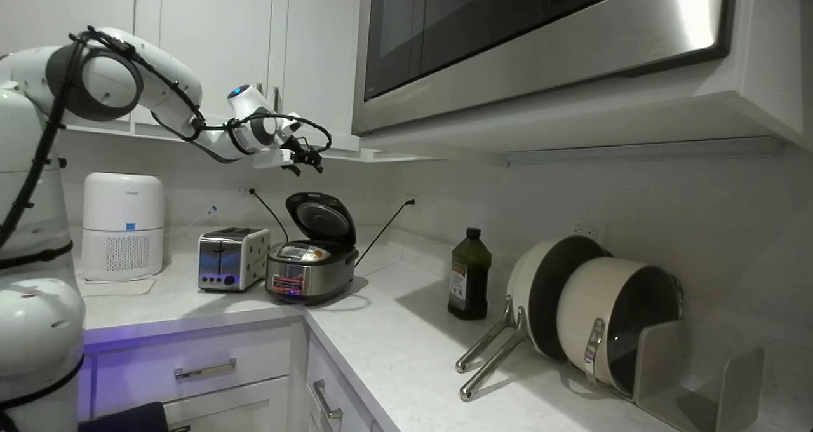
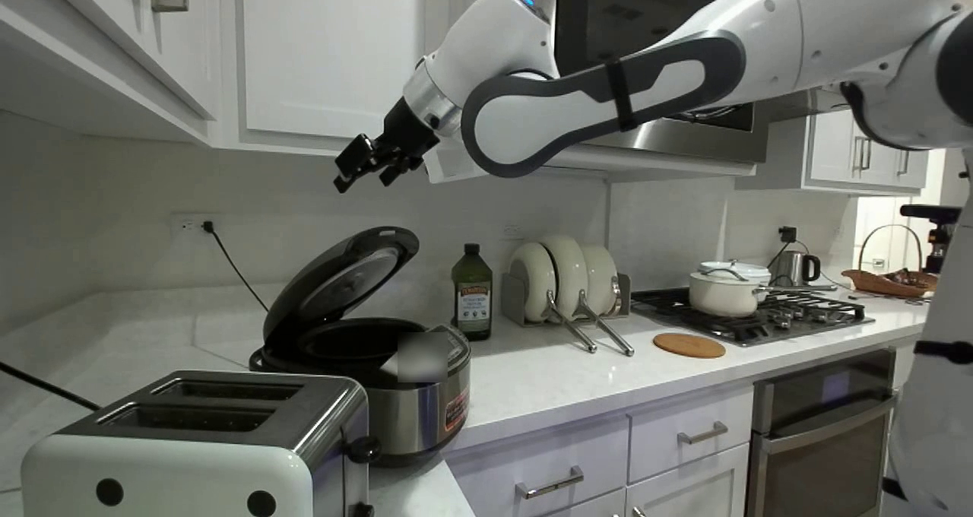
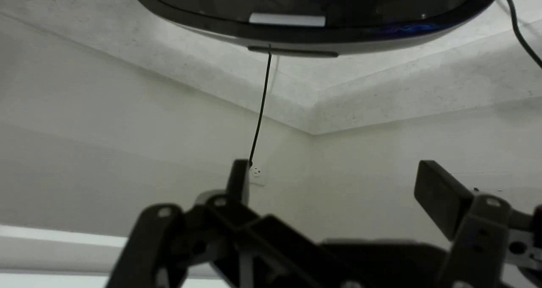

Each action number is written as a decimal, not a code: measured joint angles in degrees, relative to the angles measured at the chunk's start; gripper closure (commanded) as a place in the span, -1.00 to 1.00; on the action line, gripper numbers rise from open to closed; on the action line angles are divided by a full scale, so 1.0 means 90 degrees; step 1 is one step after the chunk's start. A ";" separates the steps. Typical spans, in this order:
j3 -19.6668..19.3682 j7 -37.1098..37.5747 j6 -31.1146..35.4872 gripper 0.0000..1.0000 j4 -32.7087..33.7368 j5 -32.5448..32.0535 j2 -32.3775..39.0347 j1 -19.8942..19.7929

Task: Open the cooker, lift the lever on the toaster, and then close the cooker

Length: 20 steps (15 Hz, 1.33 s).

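The silver cooker point(image 1: 330, 279) sits on the corner counter with its domed lid point(image 2: 346, 274) tilted up and back; its dark inside shows in an exterior view. Right beside it is the toaster point(image 1: 254, 254), white-sided with a dark, bluish-lit front. A dark lever knob point(image 2: 363, 448) sticks out high on the toaster's front. My gripper point(image 1: 307, 168) hangs in the air above the raised lid, touching neither appliance. In the wrist view the gripper point(image 3: 332, 165) is open, only wall between its fingers, and the lid's dark edge point(image 3: 292, 34) crosses the top of the picture.
Wall cabinets point(image 2: 334, 61) and a microwave point(image 1: 540, 57) overhang the counter near the arm. A white cylindrical appliance point(image 1: 124, 229) stands past the toaster. Along the wall are a green bottle point(image 1: 470, 279) and racked pans point(image 1: 587, 317). A black cord point(image 1: 384, 232) runs behind the cooker.
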 measured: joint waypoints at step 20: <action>-0.0983 0.0805 -0.0874 1.00 0.2803 -0.1137 0.2633 0.1322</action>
